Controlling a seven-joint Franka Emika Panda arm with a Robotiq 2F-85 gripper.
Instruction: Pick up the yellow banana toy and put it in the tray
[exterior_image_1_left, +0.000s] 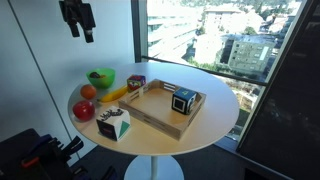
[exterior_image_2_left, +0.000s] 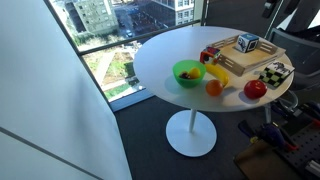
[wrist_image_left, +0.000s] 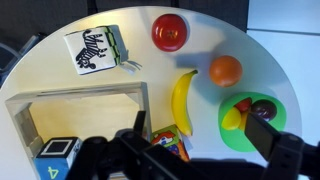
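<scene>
The yellow banana toy (wrist_image_left: 183, 98) lies on the white round table between the tray and the green bowl (wrist_image_left: 252, 118); it shows in both exterior views (exterior_image_1_left: 115, 95) (exterior_image_2_left: 217, 74). The light-wood tray (wrist_image_left: 80, 90) (exterior_image_1_left: 150, 118) (exterior_image_2_left: 238, 66) holds a number cube (wrist_image_left: 58, 158). My gripper (wrist_image_left: 202, 130) is open and empty. It hangs high above the table, with the banana's lower end between its fingers in the wrist view.
A red apple (wrist_image_left: 169, 31), an orange (wrist_image_left: 225, 70), a white printed box (wrist_image_left: 97, 48) and a small colourful box (wrist_image_left: 168, 143) stand around the banana. The bowl holds small fruit toys. A window wall stands behind the table (exterior_image_1_left: 200, 40).
</scene>
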